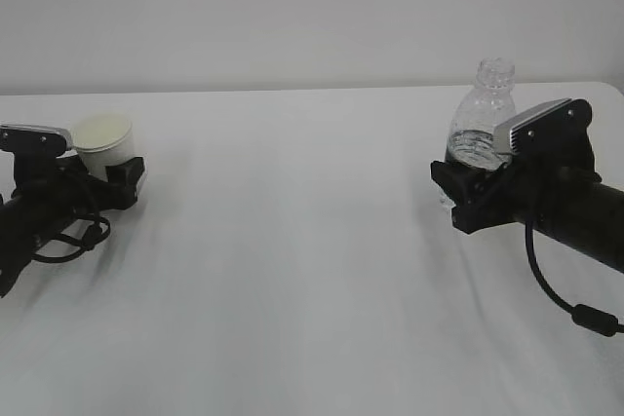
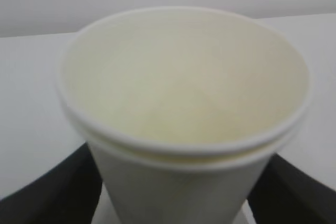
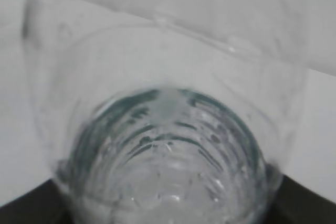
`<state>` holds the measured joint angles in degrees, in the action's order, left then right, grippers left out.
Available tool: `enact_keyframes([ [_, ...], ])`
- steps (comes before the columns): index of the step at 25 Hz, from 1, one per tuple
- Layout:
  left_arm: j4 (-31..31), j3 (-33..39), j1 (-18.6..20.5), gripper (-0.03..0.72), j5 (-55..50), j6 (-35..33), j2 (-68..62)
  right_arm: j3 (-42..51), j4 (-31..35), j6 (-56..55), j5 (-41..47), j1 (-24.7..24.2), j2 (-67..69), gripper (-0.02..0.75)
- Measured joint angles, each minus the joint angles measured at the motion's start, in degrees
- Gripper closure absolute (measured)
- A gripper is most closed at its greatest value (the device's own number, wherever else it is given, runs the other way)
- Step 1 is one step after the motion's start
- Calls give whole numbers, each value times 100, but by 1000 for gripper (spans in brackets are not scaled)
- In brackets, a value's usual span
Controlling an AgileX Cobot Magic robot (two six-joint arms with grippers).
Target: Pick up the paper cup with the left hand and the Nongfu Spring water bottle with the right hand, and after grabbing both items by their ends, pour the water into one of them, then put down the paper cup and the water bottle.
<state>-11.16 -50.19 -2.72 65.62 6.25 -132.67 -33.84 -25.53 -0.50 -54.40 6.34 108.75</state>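
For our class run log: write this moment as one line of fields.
left gripper: around cup, upright, on table | right gripper: around bottle, upright, uncapped | water: in bottle | pour: not yet

Left hand [image 1: 44,197]: black arm lying low over white table [image 1: 292,241], reaching in from left edge, grey block on top near wrist, cable looped beneath. Fingers [image 2: 58,187] stand either side of paper cup [image 1: 103,140], closing on lower wall; cup upright.

Right hand [image 1: 546,182]: black arm entering from right edge, low over table, grey block tilted on top, cable trailing below. Jaws clasp base of Nongfu Spring water bottle [image 1: 480,119]; bottle upright.
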Motion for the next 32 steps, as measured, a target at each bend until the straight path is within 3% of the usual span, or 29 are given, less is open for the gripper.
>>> enact_keyframes([
  [10, 0, -217, 0, 101, 0, 8, -72, 0, 0, 0, 8, 0, 0, 278],
  [19, -12, -230, 0, 181, 0, 8, -72, 0, 0, 0, 8, 0, 0, 277],
  [32, -886, 173, 0, 183, -10, 138, 595, 0, 0, 0, 27, 0, 0, 278],
])
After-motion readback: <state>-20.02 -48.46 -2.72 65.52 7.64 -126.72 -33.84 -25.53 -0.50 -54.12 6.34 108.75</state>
